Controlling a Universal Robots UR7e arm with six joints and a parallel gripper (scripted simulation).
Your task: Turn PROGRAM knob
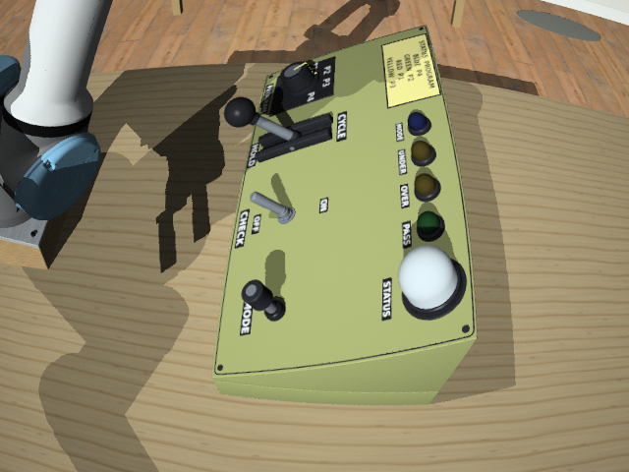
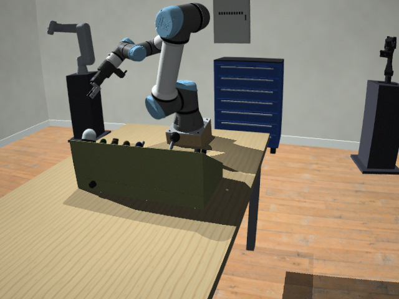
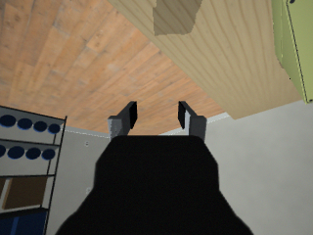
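The olive console (image 1: 350, 223) stands on the wooden table. Its black PROGRAM knob (image 1: 294, 79) sits at the far left corner of the panel, on a black plate marked P2, P3 and P4; its yellow pointer aims toward the far edge. My gripper (image 2: 92, 92) is open and empty. It hangs high in the air off the table's far side, well apart from the console. In the wrist view the two fingers point at the floor and wall, with only a corner of the console (image 3: 293, 44) in sight.
On the panel are a black ball lever (image 1: 241, 112) between HOLD and CYCLE, a grey CHECK toggle (image 1: 271, 206), a black MODE switch (image 1: 261, 298), several small lamps and a white STATUS dome (image 1: 428, 278). The arm's base (image 2: 190, 128) stands beside the console.
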